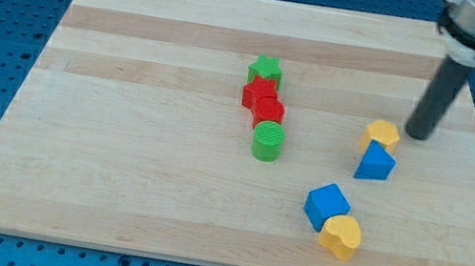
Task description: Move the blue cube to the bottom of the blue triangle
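The blue cube lies at the lower right of the wooden board, touching a yellow heart-shaped block at its lower right. The blue triangle sits above and to the right of the cube, with a yellow hexagon block touching its top. My tip rests on the board just right of the yellow hexagon and above right of the blue triangle, well away from the blue cube.
A column of blocks stands mid-board: a green star, a red star, a red cylinder and a green cylinder. The board lies on a blue perforated table.
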Robot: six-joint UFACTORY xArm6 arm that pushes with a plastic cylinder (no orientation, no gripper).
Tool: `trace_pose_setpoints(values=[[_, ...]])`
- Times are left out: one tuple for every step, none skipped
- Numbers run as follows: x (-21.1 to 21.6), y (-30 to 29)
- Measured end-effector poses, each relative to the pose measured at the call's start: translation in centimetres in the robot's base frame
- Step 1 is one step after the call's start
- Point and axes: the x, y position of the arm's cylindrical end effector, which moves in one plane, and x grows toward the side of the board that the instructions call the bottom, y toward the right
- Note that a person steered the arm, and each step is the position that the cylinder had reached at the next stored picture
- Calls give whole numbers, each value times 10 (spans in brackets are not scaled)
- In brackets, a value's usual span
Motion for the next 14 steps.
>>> trace_pose_setpoints(values=[[47, 58], [114, 88], [176, 90], [190, 65], [189, 10], [189, -62], [189, -123], [190, -168], [179, -180], [151, -178], [137, -157], [128, -128], [119, -100], [117, -96]])
